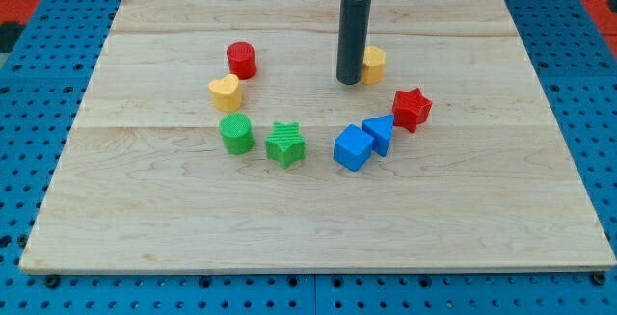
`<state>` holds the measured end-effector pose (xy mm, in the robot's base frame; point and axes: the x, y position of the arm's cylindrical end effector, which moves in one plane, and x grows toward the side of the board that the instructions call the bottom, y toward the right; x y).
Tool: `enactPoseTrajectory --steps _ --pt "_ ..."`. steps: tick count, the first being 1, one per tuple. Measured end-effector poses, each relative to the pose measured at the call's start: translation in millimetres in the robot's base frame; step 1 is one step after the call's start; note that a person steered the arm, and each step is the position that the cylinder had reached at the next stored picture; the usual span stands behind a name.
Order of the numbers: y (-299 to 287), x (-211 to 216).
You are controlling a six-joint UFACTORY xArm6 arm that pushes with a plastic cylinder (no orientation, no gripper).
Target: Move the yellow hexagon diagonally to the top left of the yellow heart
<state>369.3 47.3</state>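
So my tip is planted on the pale wooden board, right up against the view's left side of the small yellow plastic hexagon block, touching it or as good as. It's just a bare dark rod, nothing held.

The yellow heart-shaped block sits well off toward the view's left, with the red cylinder just above it and the green cylinder below. Further right along the arc: green star, blue cube, a blue wedge-like block touching it, then the red star below the hexagon.
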Motion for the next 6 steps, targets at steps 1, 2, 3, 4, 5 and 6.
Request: enactPoseTrajectory --steps 1,2,3,4,5,6 --pt "9.8 10.4" --pt "-23.1 41.3" --pt "-22.2 78.0" --pt "-24.0 91.9" --pt "-71.7 125.4" --pt "-69.1 136.6"
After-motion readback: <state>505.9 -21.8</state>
